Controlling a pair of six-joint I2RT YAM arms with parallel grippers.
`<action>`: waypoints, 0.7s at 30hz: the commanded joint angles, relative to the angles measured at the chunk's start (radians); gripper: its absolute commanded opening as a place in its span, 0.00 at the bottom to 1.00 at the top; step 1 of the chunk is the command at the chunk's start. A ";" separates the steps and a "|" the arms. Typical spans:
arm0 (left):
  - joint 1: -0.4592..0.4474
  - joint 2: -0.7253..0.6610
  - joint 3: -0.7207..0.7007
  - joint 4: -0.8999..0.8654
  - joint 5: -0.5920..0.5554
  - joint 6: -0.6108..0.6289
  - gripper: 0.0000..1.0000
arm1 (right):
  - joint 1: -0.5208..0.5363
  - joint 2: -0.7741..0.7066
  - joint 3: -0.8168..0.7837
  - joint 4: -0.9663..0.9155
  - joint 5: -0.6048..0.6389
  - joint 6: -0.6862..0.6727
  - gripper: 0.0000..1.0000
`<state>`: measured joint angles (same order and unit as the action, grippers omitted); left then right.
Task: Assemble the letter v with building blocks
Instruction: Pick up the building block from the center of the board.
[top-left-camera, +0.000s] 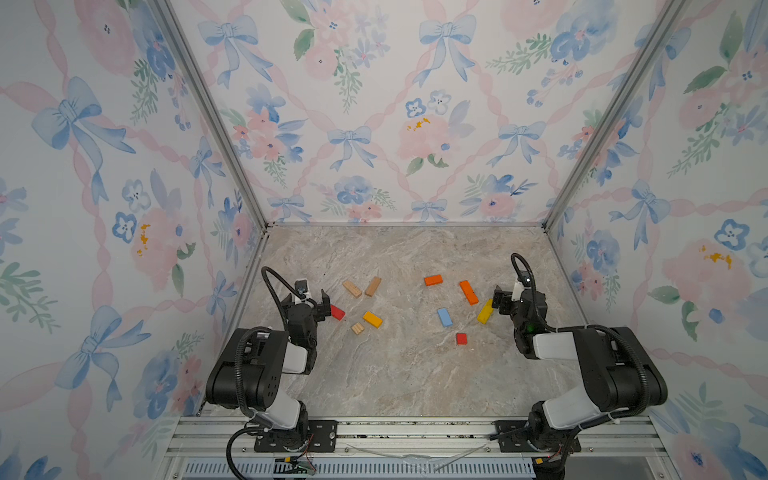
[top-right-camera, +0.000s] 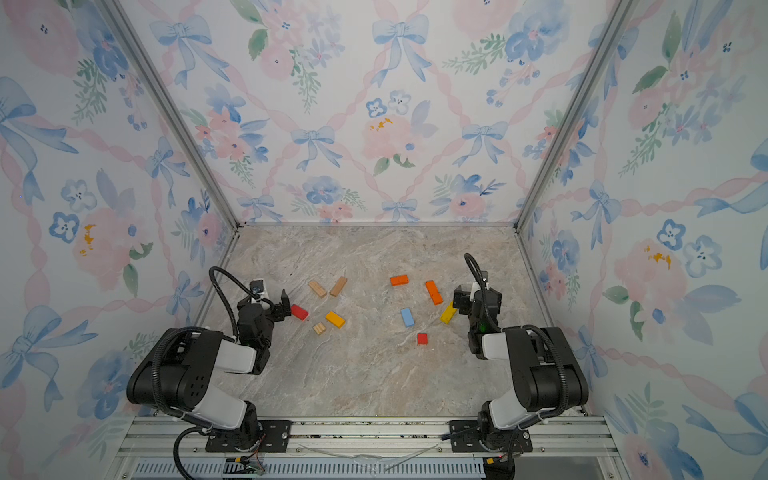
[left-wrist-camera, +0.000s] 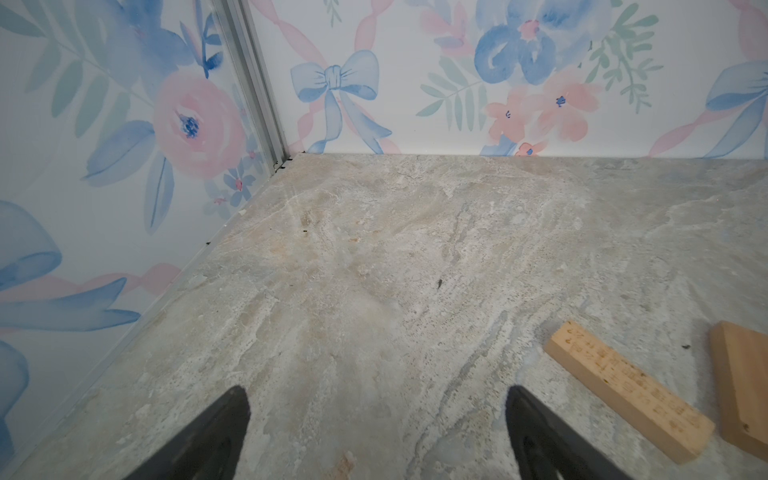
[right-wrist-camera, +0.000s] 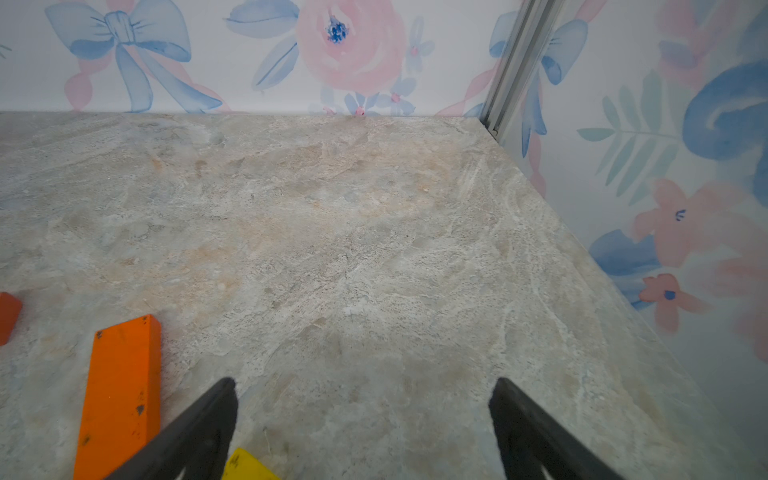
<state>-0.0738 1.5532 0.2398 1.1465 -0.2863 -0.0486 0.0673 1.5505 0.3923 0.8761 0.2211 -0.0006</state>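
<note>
Here, the building blocks lie scattered flat across the middle of the marble tabletop, both grippers empty.

In both top views, left of centre lie two plain wood bars, and below them a red bar, an amber bar and a small wood square. Right of centre lie a short orange bar, a long orange bar, a yellow bar, a light blue bar and a red square. The left gripper sits just beside the red bar, jaws spread wide over bare marble. The right gripper, just beside the yellow bar, is spread likewise.
</note>
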 joint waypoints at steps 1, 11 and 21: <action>0.005 -0.005 0.009 0.015 0.009 -0.005 0.98 | 0.004 -0.010 -0.001 0.014 0.003 0.007 0.96; 0.005 -0.005 0.010 0.015 0.009 -0.005 0.98 | 0.003 -0.010 0.004 0.009 -0.004 0.006 0.96; 0.005 -0.008 0.005 0.018 0.009 -0.004 0.95 | 0.006 -0.015 0.002 0.010 0.002 0.006 0.96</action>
<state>-0.0738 1.5532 0.2398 1.1465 -0.2859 -0.0486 0.0673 1.5505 0.3923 0.8761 0.2176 -0.0006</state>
